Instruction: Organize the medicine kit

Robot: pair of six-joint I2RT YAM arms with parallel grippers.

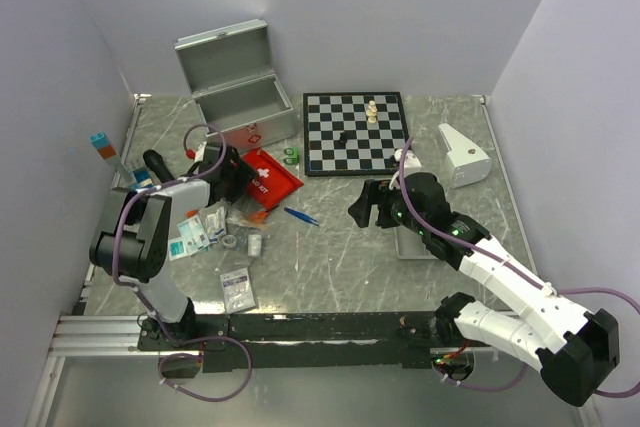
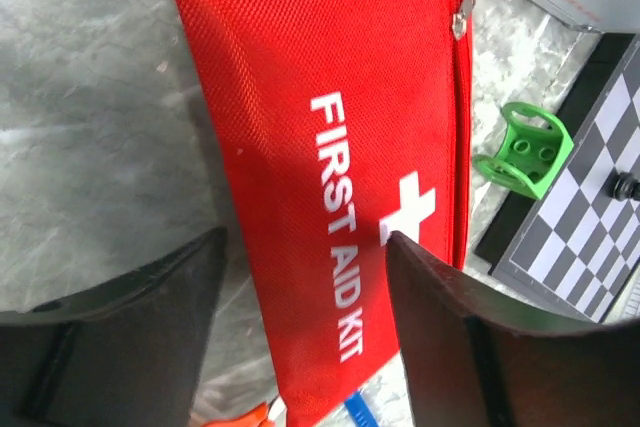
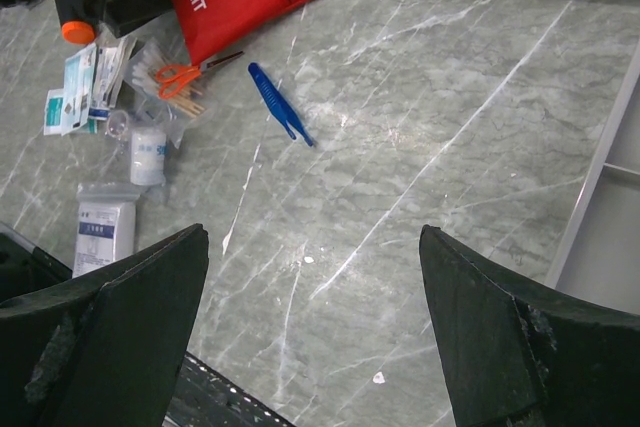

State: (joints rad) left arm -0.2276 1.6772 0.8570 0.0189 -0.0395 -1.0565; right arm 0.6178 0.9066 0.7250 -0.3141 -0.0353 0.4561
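The medicine kit's silver case (image 1: 240, 97) stands open at the back left, lid up. Its flat red pouch (image 1: 272, 175) lies on the table in front of it, white cross and "FIRST AID KIT" facing up (image 2: 330, 147). My left gripper (image 2: 305, 242) hangs open over the pouch's near end: one finger above the bare table, the other above the pouch's edge by the cross. From above, the left gripper (image 1: 235, 172) is at the pouch's left side. My right gripper (image 3: 315, 237) is wide open above bare table, holding nothing, and sits mid-table (image 1: 365, 205).
Blue tweezers (image 3: 280, 105), orange scissors (image 3: 185, 75), a gauze roll (image 3: 147, 155) and packets (image 1: 237, 289) lie scattered front left. A chessboard (image 1: 355, 132) with pieces sits at the back, a green piece (image 2: 525, 147) beside it. A grey tray (image 3: 600, 217) and a white object (image 1: 462, 155) are on the right.
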